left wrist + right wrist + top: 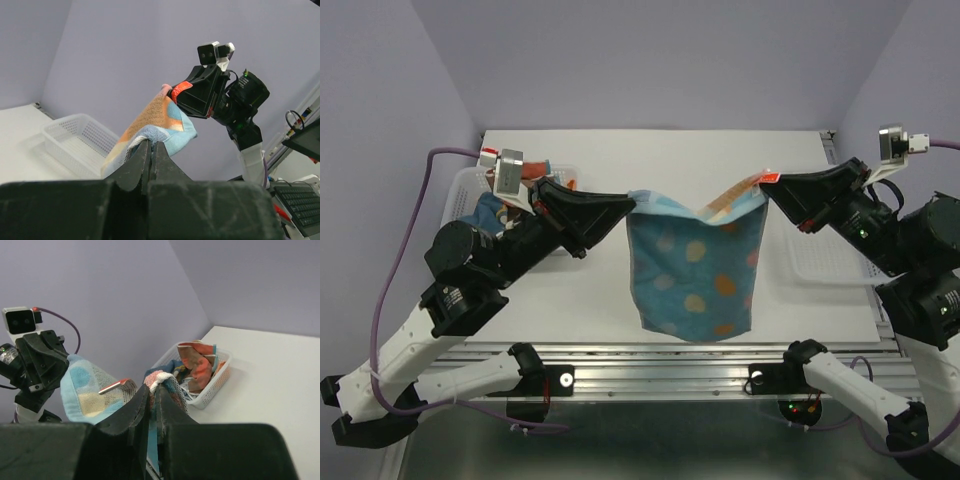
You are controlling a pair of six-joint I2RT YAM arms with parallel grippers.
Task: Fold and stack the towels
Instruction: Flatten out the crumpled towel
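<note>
A blue towel with orange and cream circles (695,272) hangs in the air above the table, stretched between both arms. My left gripper (632,203) is shut on its upper left corner, and that corner bunches at the fingertips in the left wrist view (151,142). My right gripper (763,190) is shut on the upper right corner, where the cloth pokes out between the tips (153,385). The towel's top edge sags between the two grips and its lower edge hangs near the table's front. More crumpled towels (197,365) lie in the left basket (215,382).
A white perforated basket (470,195) stands at the table's left, partly hidden by the left arm. A second white basket (825,265) sits at the right under the right arm, also in the left wrist view (75,140). The white table (660,155) ends at purple walls.
</note>
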